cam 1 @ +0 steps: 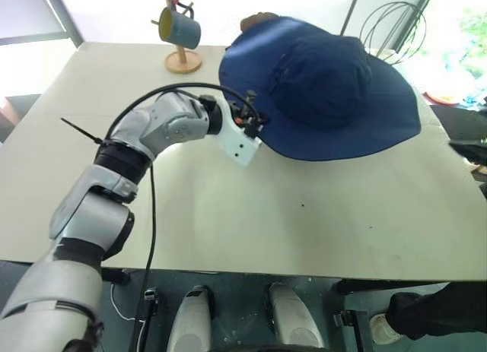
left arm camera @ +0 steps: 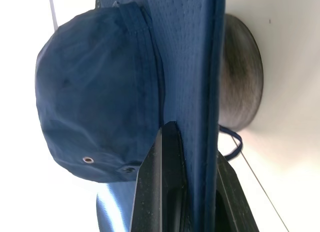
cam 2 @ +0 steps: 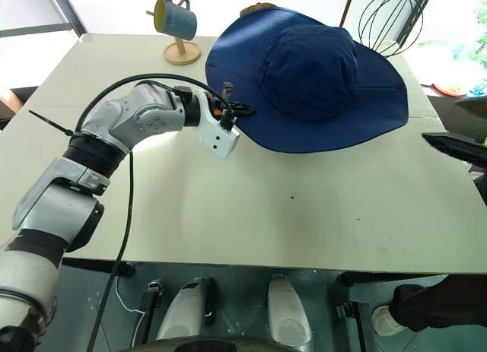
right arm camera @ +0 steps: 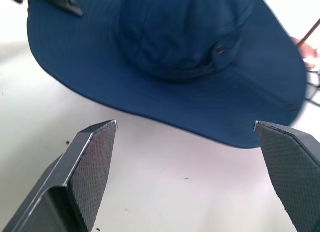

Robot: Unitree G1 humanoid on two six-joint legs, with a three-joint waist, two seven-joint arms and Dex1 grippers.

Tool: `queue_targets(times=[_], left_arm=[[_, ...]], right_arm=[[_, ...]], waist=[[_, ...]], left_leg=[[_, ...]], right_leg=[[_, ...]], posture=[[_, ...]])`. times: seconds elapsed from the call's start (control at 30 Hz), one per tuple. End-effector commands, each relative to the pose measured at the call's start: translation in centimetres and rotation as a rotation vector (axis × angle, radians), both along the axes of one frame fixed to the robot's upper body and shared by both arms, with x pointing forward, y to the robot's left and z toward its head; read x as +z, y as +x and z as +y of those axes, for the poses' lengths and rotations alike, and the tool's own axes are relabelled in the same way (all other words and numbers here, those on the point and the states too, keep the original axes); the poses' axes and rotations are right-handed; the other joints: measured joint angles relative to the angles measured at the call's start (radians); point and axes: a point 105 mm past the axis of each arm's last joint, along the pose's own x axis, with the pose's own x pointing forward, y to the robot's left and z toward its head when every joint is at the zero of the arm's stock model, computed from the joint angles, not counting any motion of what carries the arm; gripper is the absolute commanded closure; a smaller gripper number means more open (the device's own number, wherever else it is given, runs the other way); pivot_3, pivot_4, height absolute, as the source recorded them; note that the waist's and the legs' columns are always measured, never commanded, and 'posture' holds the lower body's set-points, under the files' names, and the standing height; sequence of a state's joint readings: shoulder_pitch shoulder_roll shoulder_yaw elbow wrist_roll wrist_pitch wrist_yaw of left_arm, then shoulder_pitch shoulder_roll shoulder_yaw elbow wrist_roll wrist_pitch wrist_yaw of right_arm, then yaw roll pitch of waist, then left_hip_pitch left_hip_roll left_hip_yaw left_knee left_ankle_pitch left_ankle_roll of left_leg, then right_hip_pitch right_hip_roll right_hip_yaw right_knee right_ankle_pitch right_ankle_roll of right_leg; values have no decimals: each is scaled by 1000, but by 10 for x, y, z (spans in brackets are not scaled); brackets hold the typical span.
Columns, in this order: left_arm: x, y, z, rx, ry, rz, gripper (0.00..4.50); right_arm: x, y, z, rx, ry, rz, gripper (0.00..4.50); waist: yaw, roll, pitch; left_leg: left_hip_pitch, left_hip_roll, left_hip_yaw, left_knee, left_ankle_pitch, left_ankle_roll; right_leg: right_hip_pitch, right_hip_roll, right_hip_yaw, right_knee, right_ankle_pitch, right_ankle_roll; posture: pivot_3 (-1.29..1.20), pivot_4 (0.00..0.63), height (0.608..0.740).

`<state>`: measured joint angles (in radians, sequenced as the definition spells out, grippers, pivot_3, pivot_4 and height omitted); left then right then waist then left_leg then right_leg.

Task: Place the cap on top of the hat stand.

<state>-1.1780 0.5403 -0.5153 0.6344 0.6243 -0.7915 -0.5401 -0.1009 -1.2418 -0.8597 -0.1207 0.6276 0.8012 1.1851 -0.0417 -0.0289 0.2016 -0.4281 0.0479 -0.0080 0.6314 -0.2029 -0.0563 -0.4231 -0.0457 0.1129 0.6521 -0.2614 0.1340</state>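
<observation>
Navy fabric cap [cam 2: 308, 78] sits draped over the grey hat stand [left arm camera: 240, 76], its near brim edge clamped in the left gripper [cam 2: 234, 109], while the right gripper [right arm camera: 185, 162] hangs open off to the right.

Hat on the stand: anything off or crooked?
Nothing is spilled or damaged. The blue hat sits over the grey stand, whose base peeks out under the brim. The left gripper has its jaws shut on the brim edge, so the hat isn't released yet. The right gripper hangs open, apart from it.
</observation>
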Motion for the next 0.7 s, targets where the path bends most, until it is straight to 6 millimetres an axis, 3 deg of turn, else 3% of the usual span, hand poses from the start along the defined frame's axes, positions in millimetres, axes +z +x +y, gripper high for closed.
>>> queue_targets(times=[0.03,0.1,0.33,0.43,0.5,0.63,0.7], left_arm=[[25,-1,2,1,-68,-43,4198],[26,-1,4,5,-76,-38,3559],[27,-10,11,-8,-77,-33,77],[29,-15,25,15,-74,-10,77],[30,-19,47,72,-95,66,77],[29,-39,85,175,-206,393,77],[37,-63,107,191,-336,697,77]], right_arm=[[19,-7,-6,-16,18,-53,0],[19,-4,-8,-21,24,-52,0],[15,14,-4,15,14,-39,0],[14,20,-1,35,9,-35,0],[12,26,0,46,0,-30,0],[13,34,-1,60,-11,-27,0],[14,38,-2,67,-20,-24,0]], waist=[[-1,0,0],[-2,0,0],[-3,1,0],[-4,1,0],[-8,2,-1],[-16,3,-1],[-19,3,-1]], left_leg=[[0,0,0,0,0,0],[0,0,0,0,0,0],[1,0,0,0,0,0],[0,0,0,0,0,0],[1,0,0,0,0,0],[1,1,0,-1,0,0],[1,1,0,0,0,0]], right_leg=[[0,0,0,0,0,0],[0,0,0,0,0,0],[0,0,0,0,0,0],[0,0,0,0,0,0],[0,0,0,1,0,0],[0,0,0,2,0,0],[0,0,0,3,0,0]], posture=[[0,150,738],[0,150,738],[0,150,738],[0,150,738],[0,150,738],[0,150,738],[0,150,738]])
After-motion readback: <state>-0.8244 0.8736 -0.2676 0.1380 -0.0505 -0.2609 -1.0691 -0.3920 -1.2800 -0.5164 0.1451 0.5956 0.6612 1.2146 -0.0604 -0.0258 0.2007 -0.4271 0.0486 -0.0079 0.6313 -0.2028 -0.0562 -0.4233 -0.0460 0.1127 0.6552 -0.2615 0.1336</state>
